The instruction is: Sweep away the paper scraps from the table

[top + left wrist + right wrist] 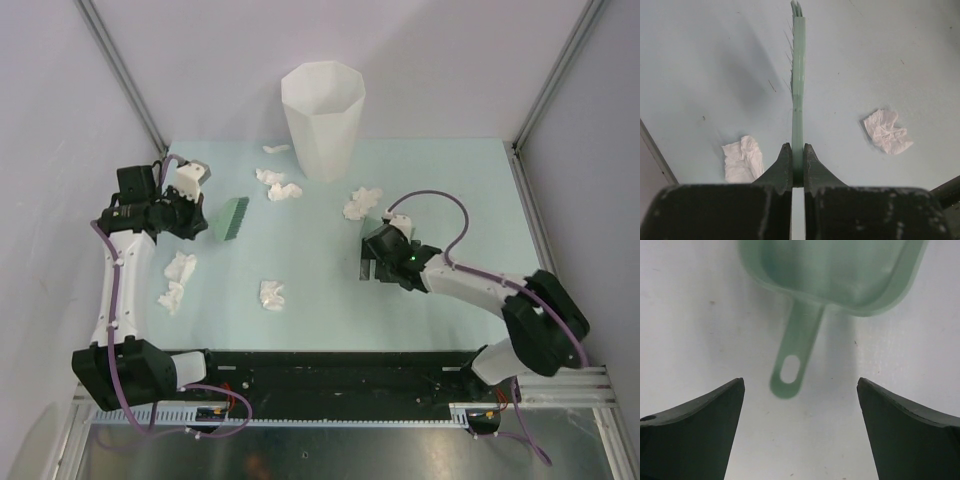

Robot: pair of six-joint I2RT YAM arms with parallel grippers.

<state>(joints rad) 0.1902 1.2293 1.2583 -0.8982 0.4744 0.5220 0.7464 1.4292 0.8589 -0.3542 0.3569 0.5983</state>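
Several crumpled white paper scraps lie on the pale green table (pixel 450 190): one at the left (pixel 180 280), one near the front (pixel 271 294), one mid-table (pixel 361 203), others near the bin (pixel 278 185). My left gripper (pixel 196 216) is shut on a green brush (pixel 232 217), held edge-on in the left wrist view (pixel 798 85) between its fingers (pixel 784 162). Two scraps (pixel 742 159) (pixel 887 132) flank it. My right gripper (pixel 372 258) is open and empty (pixel 800 382). It hovers just in front of the handle (pixel 795 355) of a green dustpan (pixel 835 275).
A tall white faceted bin (pixel 322 120) stands at the back middle of the table. Enclosure walls and metal posts border the table on the left, right and back. The arm bases and a black rail run along the near edge.
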